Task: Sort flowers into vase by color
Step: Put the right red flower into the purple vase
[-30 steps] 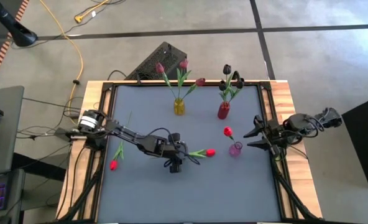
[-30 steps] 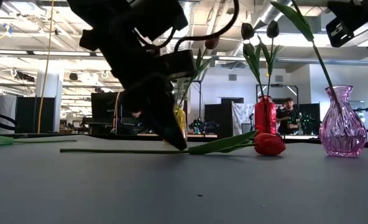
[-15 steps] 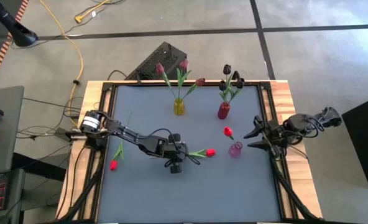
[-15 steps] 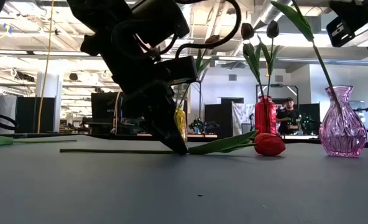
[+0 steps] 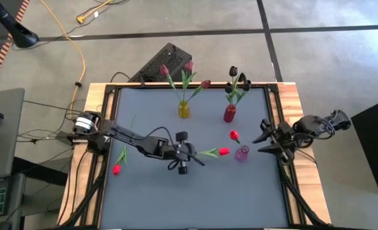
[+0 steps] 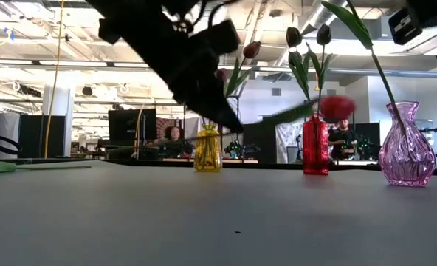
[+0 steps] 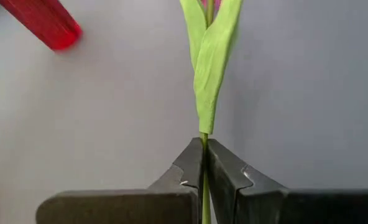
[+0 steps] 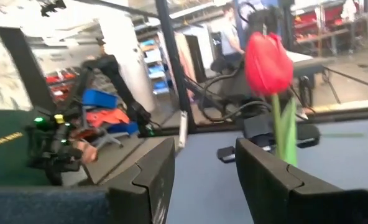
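Note:
My left gripper (image 5: 190, 152) hangs over the table's middle, shut on a red tulip (image 5: 224, 151) that is off the table. A second red tulip (image 5: 117, 168) lies flat near the left edge. At the back, a yellow vase (image 5: 184, 110) holds maroon-pink tulips and a red vase (image 5: 230, 114) holds black ones. A pink vase (image 5: 242, 153) at the right holds one red tulip (image 8: 268, 62). My right gripper (image 5: 263, 139) waits open at the right edge, just beyond the pink vase. My left gripper pinches the tulip's thin green stem (image 7: 204, 163) between its two fingertips, just below the base of the leaves (image 7: 209, 68). The fingers slant down from the table's left. The tulip is lifted clear, nearly level, with its red head (image 6: 336, 106) toward the right and slightly raised.
The three vases stand in the right half and along the far side. Bare grey mat (image 5: 195, 198) fills the near half. Black rails (image 5: 291, 102) frame the mat. People and desks show in the room behind.
My left gripper has shut on the stem of the red tulip that lay on the mat. It has then risen and gone a little toward the right edge. The tulip has come up clear of the table, its head now higher and nearer the pink vase.

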